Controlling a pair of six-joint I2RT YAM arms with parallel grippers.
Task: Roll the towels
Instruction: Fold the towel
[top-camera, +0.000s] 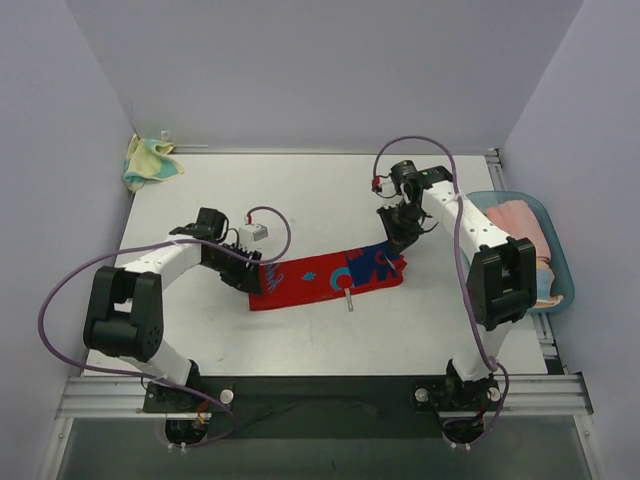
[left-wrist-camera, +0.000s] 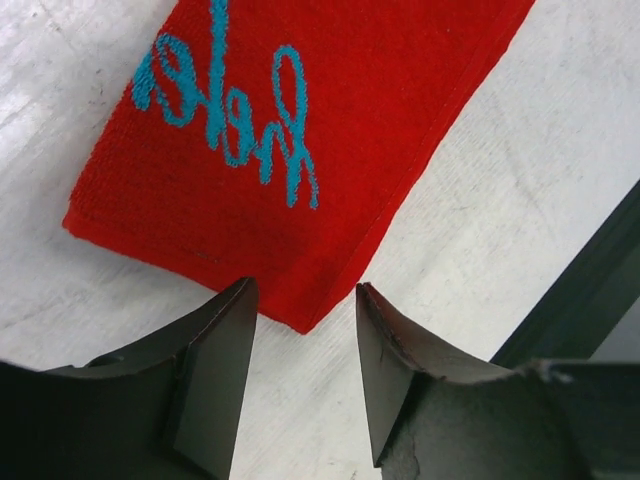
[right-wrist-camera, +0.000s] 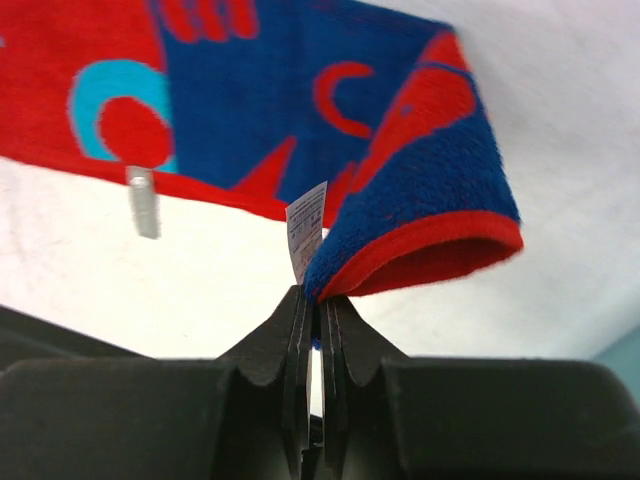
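The red towel (top-camera: 325, 280) with blue-and-turquoise pattern lies stretched flat across the middle of the table. My right gripper (top-camera: 400, 235) is shut on its right end. In the right wrist view the jaws (right-wrist-camera: 318, 295) pinch the blue, red-edged hem (right-wrist-camera: 430, 240), lifted and curled, beside a white label (right-wrist-camera: 306, 235). My left gripper (top-camera: 245, 270) stands open at the towel's left end. Its fingertips (left-wrist-camera: 305, 290) flank the near corner of the red towel (left-wrist-camera: 300, 100) without touching it. The pale yellow towel (top-camera: 148, 163) lies crumpled at the far left corner.
A light blue tray (top-camera: 562, 262) sits at the table's right edge with pink cloth (top-camera: 515, 218) in it. A small grey tab (top-camera: 349, 300) sticks out from the red towel's near edge. Walls enclose the table on three sides.
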